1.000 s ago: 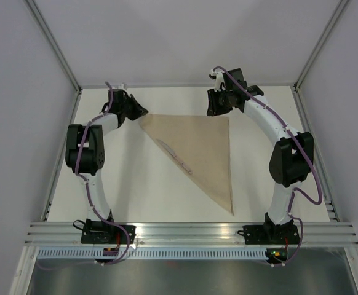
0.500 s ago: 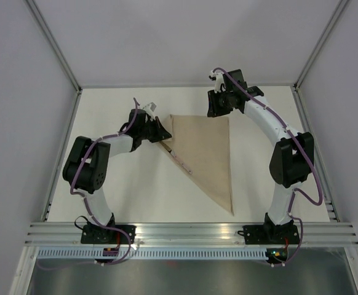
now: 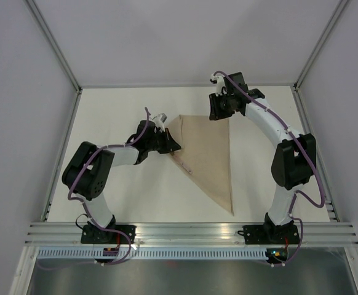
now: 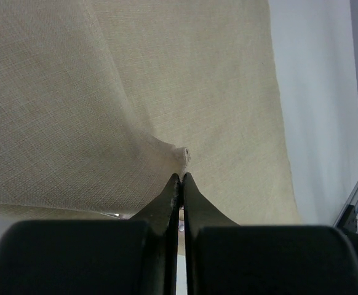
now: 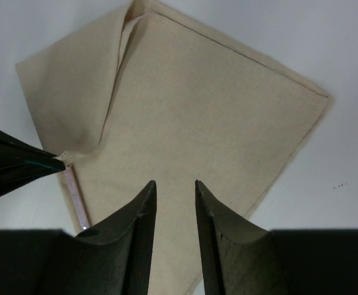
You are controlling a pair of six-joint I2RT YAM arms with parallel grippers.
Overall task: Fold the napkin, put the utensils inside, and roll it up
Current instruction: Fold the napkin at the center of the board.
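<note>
The napkin (image 3: 211, 150) lies as a folded triangle stretching from the far part of the table (image 3: 117, 184) almost to the near edge, right of the middle. Its straight side runs toward the near edge and its long slanted side faces left. From above, the left gripper (image 3: 173, 145) sits at that slanted side, with the cloth's body to its right. A thin utensil (image 3: 184, 165) lies along the same edge. The right gripper (image 3: 218, 115) hangs above the napkin's far right corner.

In the left wrist view the jaws are closed, pinching a small peak of cloth (image 4: 180, 155), and creases fan away from it.

In the right wrist view the fingers stand apart over the napkin (image 5: 216, 123), holding nothing. The left gripper's tip (image 5: 47, 163) lifts a flap beside the utensil (image 5: 74, 193). The left arm looks better placed to carry that flap rightward across the utensil.
</note>
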